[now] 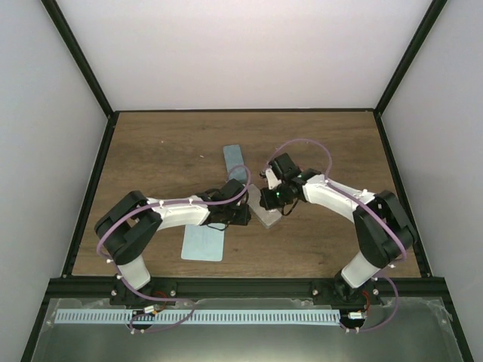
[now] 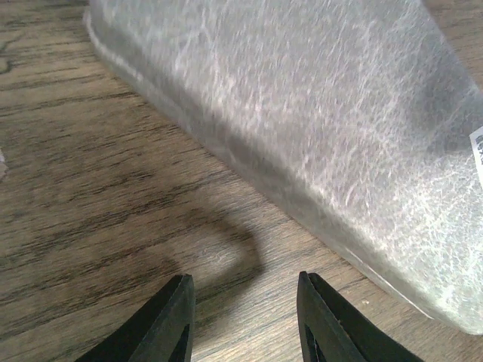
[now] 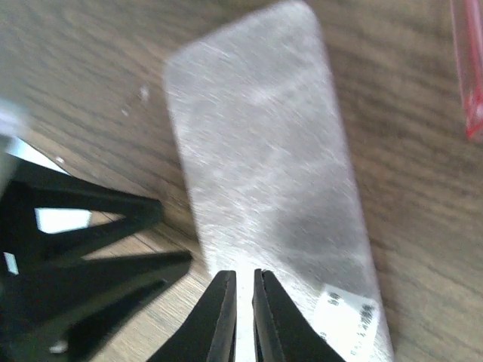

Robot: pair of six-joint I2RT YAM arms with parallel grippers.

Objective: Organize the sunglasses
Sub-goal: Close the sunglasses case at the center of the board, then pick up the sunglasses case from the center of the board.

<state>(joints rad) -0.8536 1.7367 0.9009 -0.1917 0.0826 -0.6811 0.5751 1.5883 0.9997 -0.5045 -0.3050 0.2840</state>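
A silvery grey closed case (image 1: 269,217) lies at the table's centre; it fills the left wrist view (image 2: 317,113) and the right wrist view (image 3: 264,173). My left gripper (image 1: 243,216) is open and empty, low over bare wood just left of the case (image 2: 245,305). My right gripper (image 1: 269,200) is shut, or nearly so, with nothing between its fingers, above the case's near end (image 3: 243,302). A red-orange strip (image 3: 471,72), probably part of the red-orange sunglasses, shows at the right wrist view's edge. The pink sunglasses are out of view.
A blue-grey case (image 1: 235,161) lies behind the arms. A pale teal cloth (image 1: 204,243) lies in front of the left gripper's arm. The left gripper's black fingers (image 3: 98,219) show beside the grey case in the right wrist view.
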